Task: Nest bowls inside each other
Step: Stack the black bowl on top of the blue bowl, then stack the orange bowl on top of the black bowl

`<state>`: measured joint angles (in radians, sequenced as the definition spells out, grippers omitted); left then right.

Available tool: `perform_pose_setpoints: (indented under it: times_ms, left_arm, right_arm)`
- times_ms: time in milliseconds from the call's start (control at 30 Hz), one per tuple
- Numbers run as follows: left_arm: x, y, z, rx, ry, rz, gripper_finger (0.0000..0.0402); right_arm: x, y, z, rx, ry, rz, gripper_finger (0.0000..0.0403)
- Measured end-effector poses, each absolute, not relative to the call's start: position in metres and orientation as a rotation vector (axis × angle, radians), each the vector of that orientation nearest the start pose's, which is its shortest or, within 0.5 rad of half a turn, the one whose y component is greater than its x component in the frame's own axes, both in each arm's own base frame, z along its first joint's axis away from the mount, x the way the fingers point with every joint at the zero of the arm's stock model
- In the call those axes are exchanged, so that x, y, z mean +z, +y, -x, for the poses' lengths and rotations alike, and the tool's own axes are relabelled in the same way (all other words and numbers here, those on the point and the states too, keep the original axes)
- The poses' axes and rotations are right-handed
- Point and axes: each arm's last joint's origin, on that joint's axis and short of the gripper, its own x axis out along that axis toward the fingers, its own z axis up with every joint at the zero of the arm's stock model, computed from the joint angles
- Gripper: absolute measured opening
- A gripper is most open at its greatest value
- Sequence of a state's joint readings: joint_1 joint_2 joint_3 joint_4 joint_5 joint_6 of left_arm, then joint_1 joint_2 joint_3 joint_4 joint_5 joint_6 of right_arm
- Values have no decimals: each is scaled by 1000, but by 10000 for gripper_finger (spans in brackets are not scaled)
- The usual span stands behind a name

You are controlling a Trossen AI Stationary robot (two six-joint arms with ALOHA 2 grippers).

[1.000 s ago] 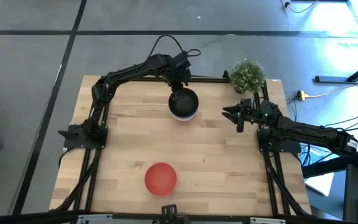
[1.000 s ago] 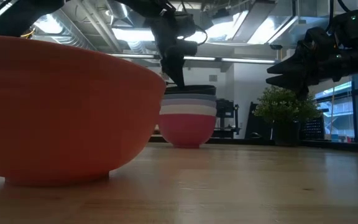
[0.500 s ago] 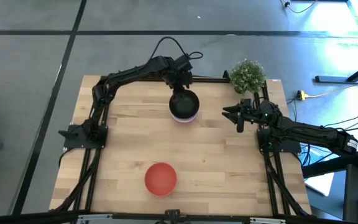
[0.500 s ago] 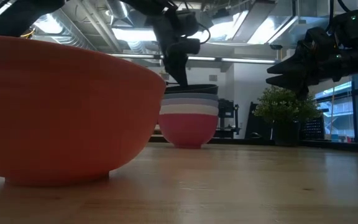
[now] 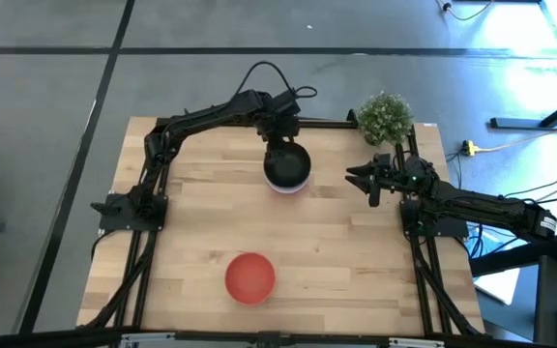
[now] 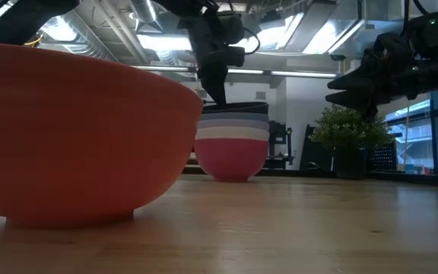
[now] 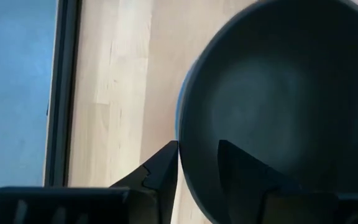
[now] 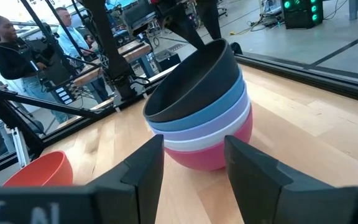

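Observation:
Five bowls stand nested near the table's far middle: the black bowl on top, then blue, lavender and white, with the crimson-pink bowl at the bottom, resting on the table. My left gripper is at the black bowl's far rim, partly open around it. The red-orange bowl sits alone near the table's near edge, upright on its base. My right gripper hangs open to the right of the stack, touching nothing. My left gripper has let go of the black bowl at its far rim, one finger inside the bowl and the other outside. The fingers come from above, pointing down. The black bowl sits inside the blue bowl of the stack.
A green potted plant stands at the table's far right corner, just beyond my right gripper. Bare wood lies between the stack and the red-orange bowl. People stand in the room beyond the table.
My left gripper has edged a little toward the table's near edge while staying on the black bowl's rim. The top of the stack has shifted slightly with it. My right arm has kept still.

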<state>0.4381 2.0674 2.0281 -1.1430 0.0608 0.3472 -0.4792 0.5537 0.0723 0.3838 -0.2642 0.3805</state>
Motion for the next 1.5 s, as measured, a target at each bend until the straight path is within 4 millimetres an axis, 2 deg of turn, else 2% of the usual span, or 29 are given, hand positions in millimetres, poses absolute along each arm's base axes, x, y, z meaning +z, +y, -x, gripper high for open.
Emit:
perform_pose_setpoints:
  times_ms: [200,500,767,1067,1367,1500]
  left_arm:
    - [296,177,-391,158,1208,-43,111]
    - [296,167,-396,133,1204,-75,145]
    - [297,154,-403,55,1192,-181,145]
    - [298,144,-408,179,1227,-302,144]
    - [301,139,-415,204,1181,-343,144]
    - [307,140,-411,190,1169,-349,144]
  right_arm:
    - [173,-56,-124,-230,49,-410,169]
    - [173,-56,-124,-229,51,-398,169]
    - [173,-56,-124,-228,52,-392,169]
    - [173,-56,-124,-228,56,-355,169]
    - [173,-56,-124,-227,57,-343,169]
    - [173,-56,-124,-227,58,-344,169]
